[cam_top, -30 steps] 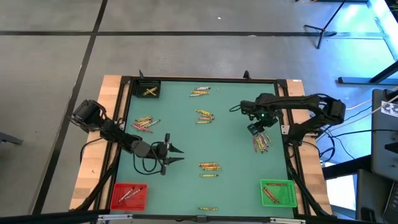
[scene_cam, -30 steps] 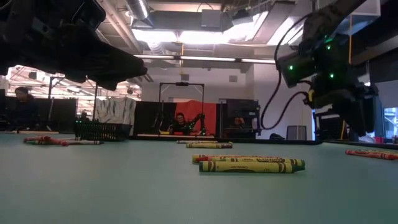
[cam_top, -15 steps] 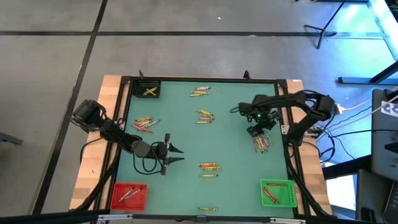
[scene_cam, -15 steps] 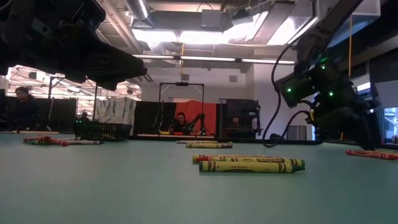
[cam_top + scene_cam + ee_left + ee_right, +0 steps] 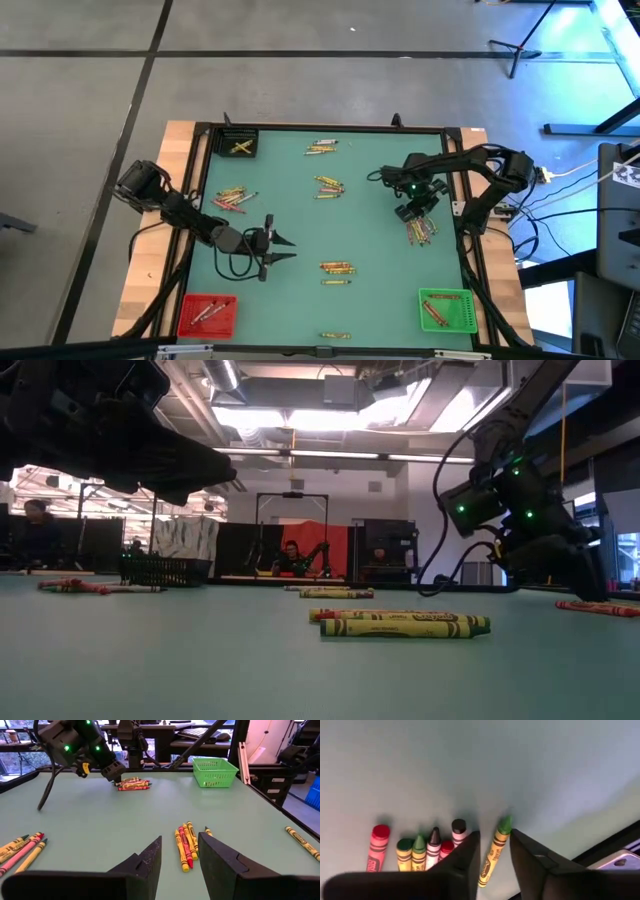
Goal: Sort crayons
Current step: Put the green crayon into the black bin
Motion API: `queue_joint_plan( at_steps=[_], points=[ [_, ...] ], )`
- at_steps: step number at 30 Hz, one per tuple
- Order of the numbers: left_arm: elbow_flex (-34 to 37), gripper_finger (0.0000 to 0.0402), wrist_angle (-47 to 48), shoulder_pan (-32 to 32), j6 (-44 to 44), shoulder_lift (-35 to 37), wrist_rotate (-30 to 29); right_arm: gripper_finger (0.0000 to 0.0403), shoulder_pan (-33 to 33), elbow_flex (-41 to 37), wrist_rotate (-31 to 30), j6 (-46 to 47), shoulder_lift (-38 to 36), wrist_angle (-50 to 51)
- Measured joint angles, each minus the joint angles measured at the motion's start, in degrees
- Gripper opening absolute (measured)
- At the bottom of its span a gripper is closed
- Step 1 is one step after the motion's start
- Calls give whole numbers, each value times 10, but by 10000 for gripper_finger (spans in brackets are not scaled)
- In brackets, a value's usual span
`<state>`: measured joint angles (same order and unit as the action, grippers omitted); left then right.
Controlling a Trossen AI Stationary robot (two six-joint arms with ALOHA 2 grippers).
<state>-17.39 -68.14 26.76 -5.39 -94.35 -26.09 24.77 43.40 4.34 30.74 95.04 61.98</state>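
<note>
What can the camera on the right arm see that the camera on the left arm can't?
Only the right wrist view shows, up close, the green-tipped yellow wax crayon between the closing right end effector's dark fingers, beside a red wax crayon. Only the left wrist view shows the green plastic mesh basket, the open left end effector, and the yellow and red crayons past it. Both show the pale green tabletop and the right arm's crayon pile.

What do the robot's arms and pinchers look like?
Both arms are dark and jointed, with black cables looping off them. The right gripper has little green lights glowing on its wrist. The left gripper ends in two dark, wedge-shaped fingers.
</note>
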Motion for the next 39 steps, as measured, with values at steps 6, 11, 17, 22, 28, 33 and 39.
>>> queue_joint_plan(
  at_steps=[6,11,17,22,28,33,39],
  points=[
    [0,112,0,0,0,0,0,56,-1,-1,-11,-12,0,-12],
    [0,112,0,0,0,0,0,39,-1,-1,-18,-24,0,-13],
    [0,112,0,0,0,0,0,14,-1,0,-28,-33,0,-12],
    [0,112,0,0,0,0,0,10,-1,0,-30,-43,0,-10],
    [0,112,0,0,0,0,0,13,-1,-2,-53,-51,-27,-14],
    [0,112,0,0,0,0,0,14,-18,-2,-83,-37,-82,-16],
    [0,112,0,0,0,0,0,14,-68,-2,-86,-10,-153,-34]
  ],
)
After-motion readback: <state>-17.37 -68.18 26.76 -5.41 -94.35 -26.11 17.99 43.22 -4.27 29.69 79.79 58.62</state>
